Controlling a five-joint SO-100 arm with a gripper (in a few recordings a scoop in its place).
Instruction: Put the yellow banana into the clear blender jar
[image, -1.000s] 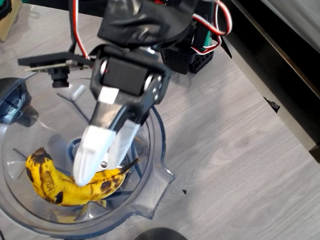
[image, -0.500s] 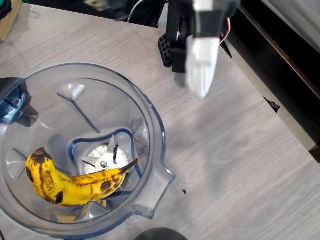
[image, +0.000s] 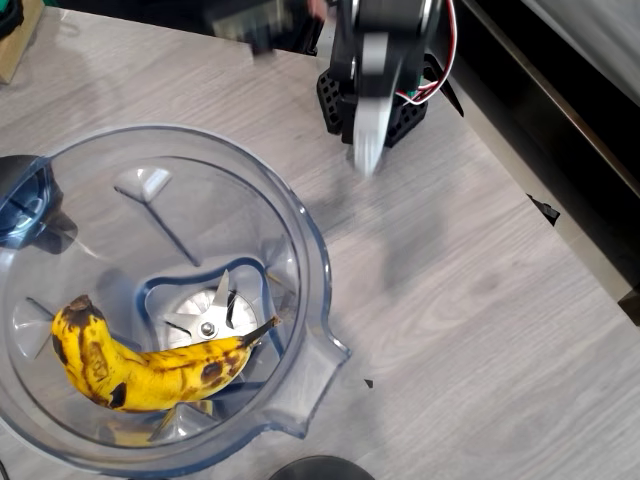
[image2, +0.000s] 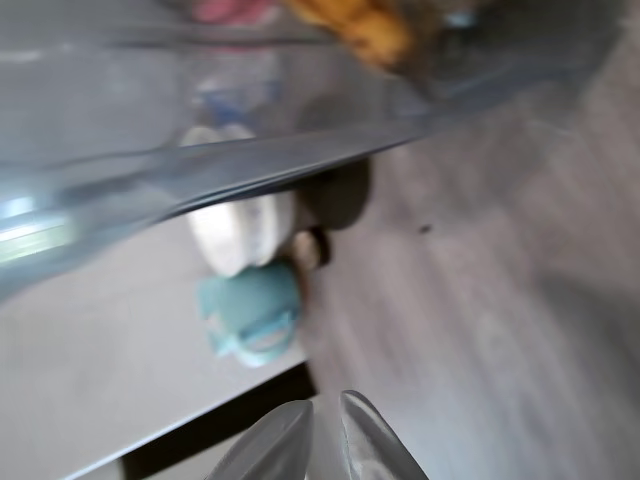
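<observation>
**A:** Hand (image: 367, 150) is empty, white fingers pressed almost together with only a sliver of gap in the wrist view (image2: 325, 425). We're moving near the arm's base, well clear of the clear blender jar (image: 310, 250).

**B:** And the yellow banana (image: 150, 365)?

**A:** Inside the jar, lying curved across the bottom, stem end resting by the silver blade (image: 208, 322). Job looks done to us.

**B:** Risks from here?

**A:** Mainly us. Overhead is motion-blurred at the arm, so we're moving fast. A swing back low could clip the jar rim and shove it across the table (image: 480, 300). The banana itself looks settled.

**B:** Change versus earlier?

**A:** A second ago the fingers were down in the jar at the banana. Half a second ago we were already out, and now we've tucked further toward the base. Banana and jar haven't shifted.
</observation>
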